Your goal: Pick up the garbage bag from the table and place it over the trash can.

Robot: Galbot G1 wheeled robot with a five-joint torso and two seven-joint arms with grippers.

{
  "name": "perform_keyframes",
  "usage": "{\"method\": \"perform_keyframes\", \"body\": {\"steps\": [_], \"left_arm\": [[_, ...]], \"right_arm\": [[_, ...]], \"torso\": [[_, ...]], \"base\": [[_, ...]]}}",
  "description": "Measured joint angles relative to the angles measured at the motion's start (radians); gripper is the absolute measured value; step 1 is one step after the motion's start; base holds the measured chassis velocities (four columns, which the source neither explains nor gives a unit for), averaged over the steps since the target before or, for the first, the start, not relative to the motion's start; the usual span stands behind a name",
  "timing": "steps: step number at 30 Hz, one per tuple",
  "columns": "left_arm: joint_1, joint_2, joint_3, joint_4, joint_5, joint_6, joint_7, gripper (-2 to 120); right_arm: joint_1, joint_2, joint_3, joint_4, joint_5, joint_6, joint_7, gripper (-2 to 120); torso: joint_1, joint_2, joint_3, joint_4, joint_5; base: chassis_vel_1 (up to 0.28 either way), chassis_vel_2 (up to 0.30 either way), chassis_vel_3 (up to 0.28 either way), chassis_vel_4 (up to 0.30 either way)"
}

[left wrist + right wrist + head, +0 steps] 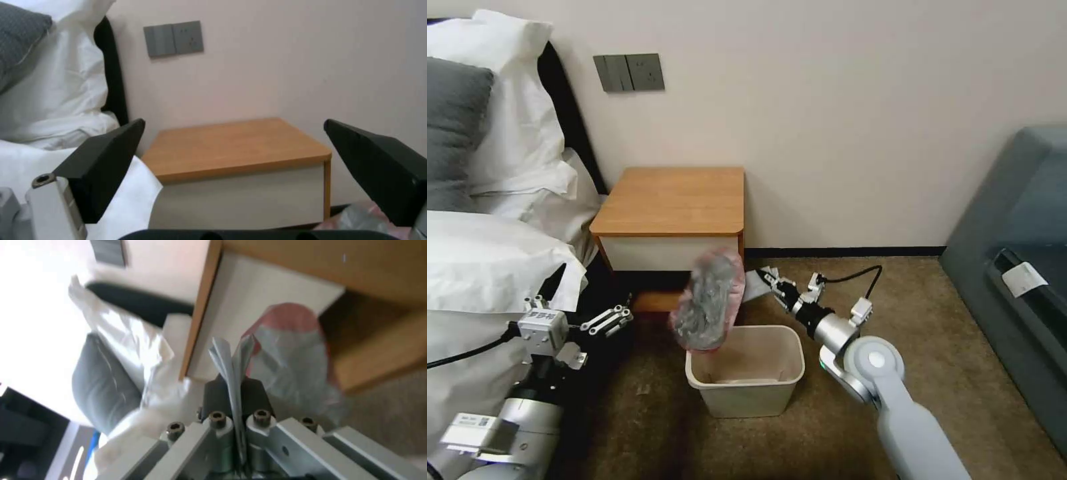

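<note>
The right tool (770, 280) pinches a fold of the garbage bag (708, 300), which hangs in the air above the trash can (746, 369), probably to open over its rim, while the left tool (610, 320) waits spread beside the bed; no readable writing.

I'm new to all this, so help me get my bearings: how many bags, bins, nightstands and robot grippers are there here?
Garbage bag: 1, held over the trash can's rim by the right gripper
Trash can: 1
Table: 1
Grippers: 2, left gripper open by the bed, right gripper shut on the bag
Total: 5
</note>
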Motion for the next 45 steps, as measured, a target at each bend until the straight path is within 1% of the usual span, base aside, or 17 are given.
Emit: {"method": "perform_keyframes", "body": {"steps": [3, 5, 10, 17, 22, 28, 34, 39, 42, 43, 44, 45], "left_arm": [[0.000, -0.001, 0.000, 0.000, 0.000, -0.001, 0.000, 100], [-0.003, -0.002, 0.003, 0.005, 0.000, -0.002, 0.002, 100], [-0.006, -0.003, 0.004, 0.012, -0.001, -0.007, 0.003, 100], [-0.006, -0.006, 0.003, 0.016, -0.003, -0.016, 0.004, 100], [-0.008, -0.007, 0.005, 0.021, -0.002, -0.020, 0.008, 100], [-0.010, -0.007, 0.006, 0.027, -0.001, -0.028, 0.010, 100], [-0.014, -0.006, 0.005, 0.034, -0.003, -0.032, 0.010, 100], [-0.021, -0.008, 0.008, 0.048, -0.003, -0.037, 0.010, 100], [-0.026, -0.009, 0.011, 0.059, -0.008, -0.046, 0.010, 100], [-0.026, -0.009, 0.011, 0.059, -0.008, -0.046, 0.010, 100], [-0.029, -0.009, 0.011, 0.064, -0.017, -0.054, 0.014, 100], [-0.029, -0.009, 0.011, 0.064, -0.018, -0.055, 0.014, 100]], "right_arm": [[-0.021, -0.006, -0.010, 0.021, -0.012, 0.000, 0.000, 0], [-0.060, -0.013, -0.035, 0.066, -0.037, 0.002, 0.000, 0], [-0.119, -0.021, -0.064, 0.117, -0.062, 0.005, 0.006, 0], [-0.200, -0.039, -0.069, 0.161, -0.083, 0.009, 0.008, 0], [-0.219, -0.040, -0.053, 0.157, -0.112, 0.023, 0.005, 0], [-0.252, -0.038, -0.030, 0.141, -0.211, 0.053, -0.013, 0], [-0.275, -0.040, -0.015, 0.141, -0.236, 0.067, -0.010, 0], [-0.280, -0.043, -0.016, 0.138, -0.238, 0.078, 0.031, 0], [-0.272, -0.043, -0.018, 0.153, -0.184, 0.063, 0.143, 0], [-0.272, -0.043, -0.018, 0.153, -0.184, 0.063, 0.143, 0], [-0.264, -0.043, -0.018, 0.156, -0.166, 0.057, 0.183, 0], [-0.262, -0.042, -0.018, 0.156, -0.164, 0.056, 0.191, 0]], "torso": [[0.000, 0.000, 0.000, 0.0001, 0.0000], [0.000, 0.000, 0.000, 0.0001, -0.0001], [0.000, 0.000, 0.000, 0.0002, -0.0001], [0.000, 0.000, 0.000, 0.0001, 0.0000], [0.000, 0.000, 0.000, 0.0002, 0.0000], [0.000, 0.000, 0.000, 0.0001, 0.0001], [0.000, 0.000, 0.000, 0.0001, 0.0000], [0.000, 0.000, 0.000, 0.0001, 0.0000], [0.000, 0.000, 0.000, 0.0001, 0.0000], [0.000, 0.000, 0.000, 0.0001, 0.0000], [0.000, 0.000, 0.000, 0.0001, 0.0000], [0.000, 0.000, 0.000, 0.0001, 0.0000]], "base": [[0.000, 0.000, 0.000, 0.000], [0.000, 0.000, 0.000, 0.000], [0.000, 0.000, 0.000, 0.000], [0.000, 0.000, 0.000, 0.000], [0.000, 0.000, 0.000, 0.000], [0.000, 0.000, 0.000, 0.000], [0.000, 0.000, 0.000, 0.000], [0.000, 0.000, 0.000, 0.000], [0.000, 0.000, 0.000, 0.000], [0.000, 0.000, 0.000, 0.000], [0.000, 0.000, 0.000, 0.000], [0.000, 0.000, 0.000, 0.000]]}}
